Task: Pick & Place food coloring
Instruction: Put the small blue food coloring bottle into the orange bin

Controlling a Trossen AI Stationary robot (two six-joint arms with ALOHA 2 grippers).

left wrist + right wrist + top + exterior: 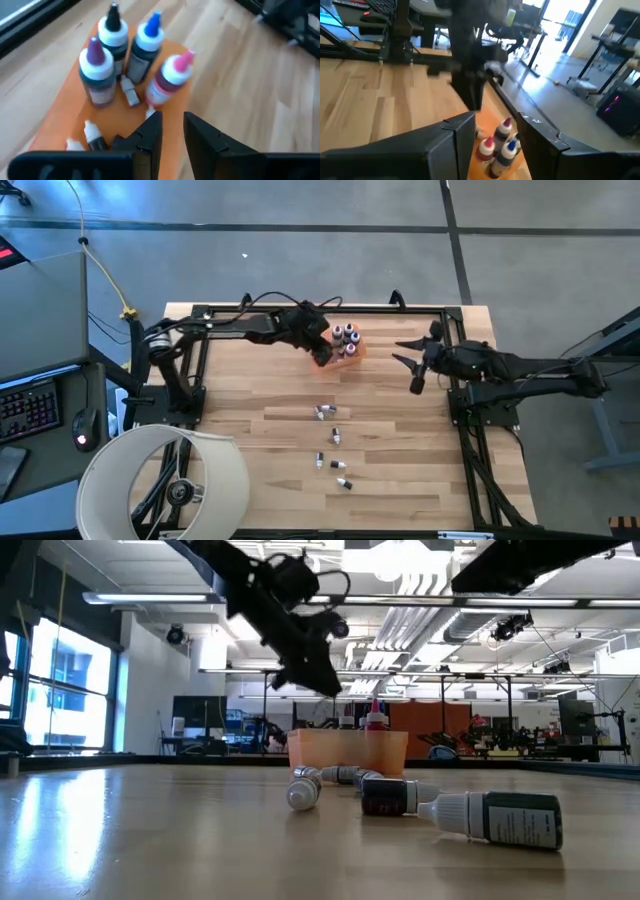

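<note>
Your left tool (172,132) hangs over the orange tray (355,350) at the far middle of the tabletop (260,470), its fingers apart with nothing between them. That placement suits a drop-off: the tray is where the food coloring collects. Four larger bottles (132,52) stand upright in it, capped black, blue, purple and pink, and a few tiny bottles (130,92) lie at their feet, probably because they are too small to land standing.

The rest of the food coloring (331,442) lies scattered on its side down the middle of the tabletop, nearer you; the low view shows one dark bottle (495,817) with a white pointed cap closest to the camera. Expect these to roll if nudged.

Your right tool (412,355) is moving beside the tray on its own side, fingers spread and empty, clear of the left arm's path.
</note>
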